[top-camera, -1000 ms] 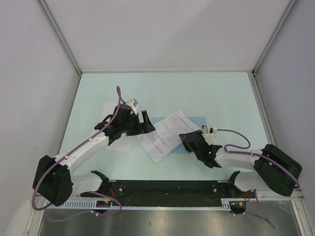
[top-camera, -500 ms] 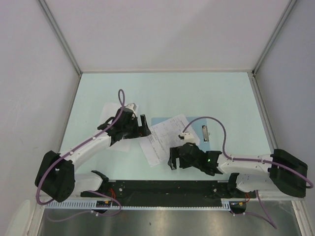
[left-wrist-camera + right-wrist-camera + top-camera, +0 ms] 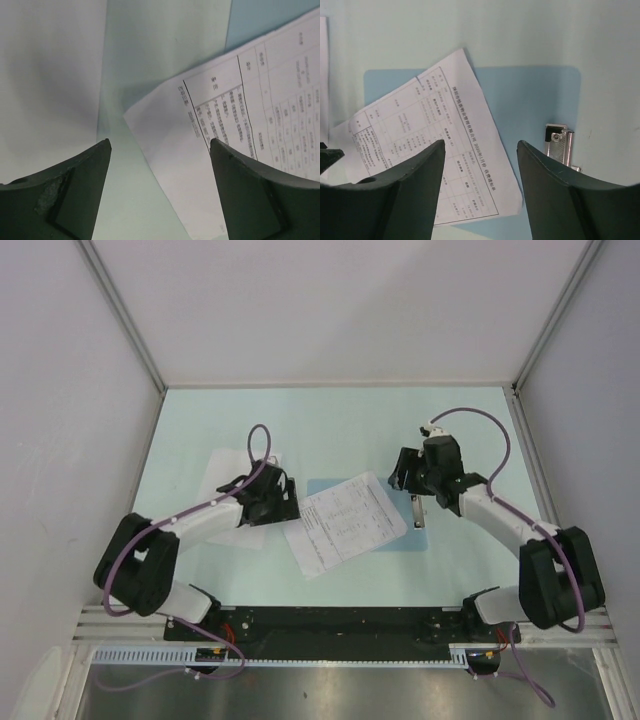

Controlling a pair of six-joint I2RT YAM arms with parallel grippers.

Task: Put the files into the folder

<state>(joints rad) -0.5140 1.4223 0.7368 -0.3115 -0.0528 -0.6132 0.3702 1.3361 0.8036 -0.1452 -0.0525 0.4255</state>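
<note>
From the top view, we are seeing the left arm (image 3: 190, 525) folding back at its elbow near the table's (image 3: 330, 430) left edge. Its forearm is reaching low across the surface toward the middle. The left gripper (image 3: 290, 502) is sitting just beside the left edge of the printed sheet (image 3: 345, 523), jaws parted and gripping nothing. The sheet is lying askew across the pale-blue folder (image 3: 322, 487), with one corner poking out past the folder's near edge. A plain white sheet (image 3: 225, 465) is lying under the left forearm, near the table's left side. The right arm (image 3: 500, 515) is stretching from its base up along the right side, and the right gripper (image 3: 403, 472) is hanging above the folder's far right corner. A metal clip (image 3: 417, 510) is resting at the folder's right edge.

In the left wrist view, we are looking between two widely spread fingers (image 3: 75, 190) of the left gripper (image 3: 160, 145), which are empty. They are framing a corner of the printed sheet (image 3: 250, 125). The plain white sheet (image 3: 50, 75) is filling the left side, and a bit of the folder (image 3: 265, 20) is showing at the top right.

In the right wrist view, we are looking down from well above the table. The right gripper (image 3: 481, 145) is spread wide and carrying nothing. The printed sheet (image 3: 455, 115) is covering the left part of the folder (image 3: 530, 100), and the metal clip (image 3: 559, 142) is lying at its right edge.
</note>
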